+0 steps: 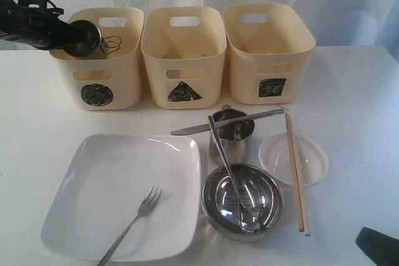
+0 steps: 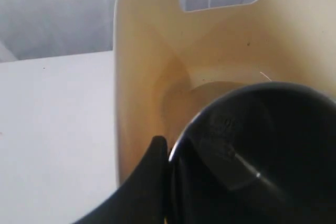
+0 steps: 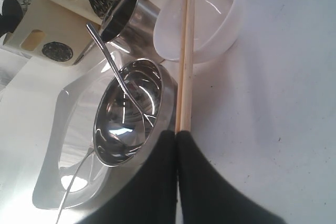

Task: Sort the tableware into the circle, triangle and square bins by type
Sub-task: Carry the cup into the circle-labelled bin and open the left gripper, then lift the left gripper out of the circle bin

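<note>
Gripping a steel cup point(image 1: 86, 37), the left fingers point(image 2: 149, 179) hold it tilted over the opening of the circle bin point(image 1: 128, 66). This bin is the leftmost of three standing in a row toward the far edge of the worktop point(image 1: 355, 104), with the triangle bin point(image 1: 184, 60) in the middle and the square bin point(image 1: 268, 54) on the right. The right fingers point(image 3: 163, 177) are pressed together with nothing between them, above the near right corner and well to the right of the near end of the chopsticks point(image 1: 296, 172). The chopsticks lie across the clear dish point(image 1: 313, 161). A white plate point(image 1: 93, 185) sits toward the near left corner and carries the fork point(image 1: 134, 219). Just right of the plate is the bowl point(image 1: 269, 202). The spoon point(image 1: 227, 166) has its head in the bowl and its handle leaning over the second cup point(image 1: 235, 144). The knife point(image 1: 224, 124) lies across that cup's mouth.
</note>
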